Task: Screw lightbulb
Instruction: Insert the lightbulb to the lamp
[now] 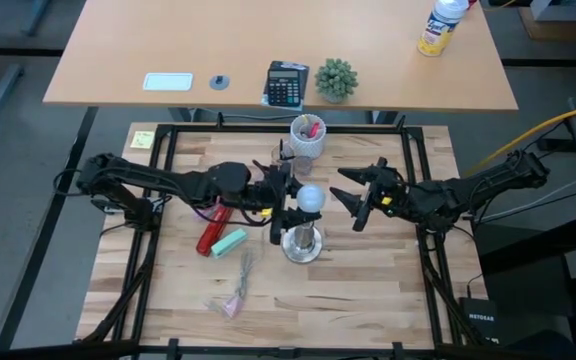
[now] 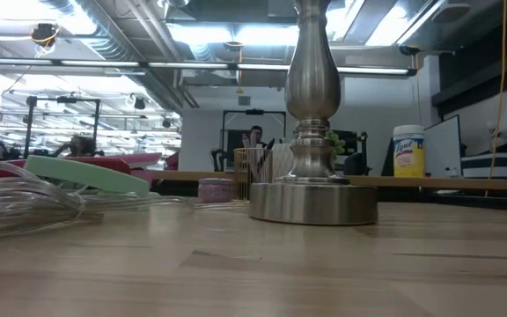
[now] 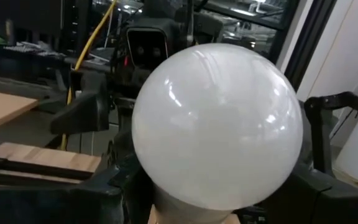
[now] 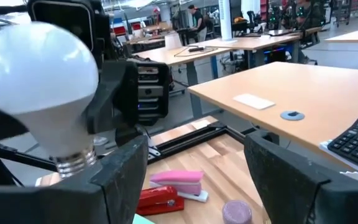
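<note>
Left pincer point(image 1: 286, 212) is right at the lightbulb point(image 1: 311, 198), with its fingers partly open. From the left wrist view the round white globe fills the space between them, but I cannot tell if the fingers truly press on it or just stand around it. The lightbulb sits up on top of the silvery lamp stand point(image 1: 302, 243), near the middle of the table point(image 1: 368, 290). In the right wrist view the bulb's screw end point(image 4: 74, 162) shows bare, so I think it is not screwed all the way down yet.

This looks like the turning step. Next, the pincer should hold the globe softly and twist it round, keeping it straight up so the thread does not jam.

The left arm reaches in from the table's left edge. The right pincer point(image 1: 361, 198) waits just beside the bulb on the other side, spread wide and holding nothing, its arm stretched in from the right edge.
</note>
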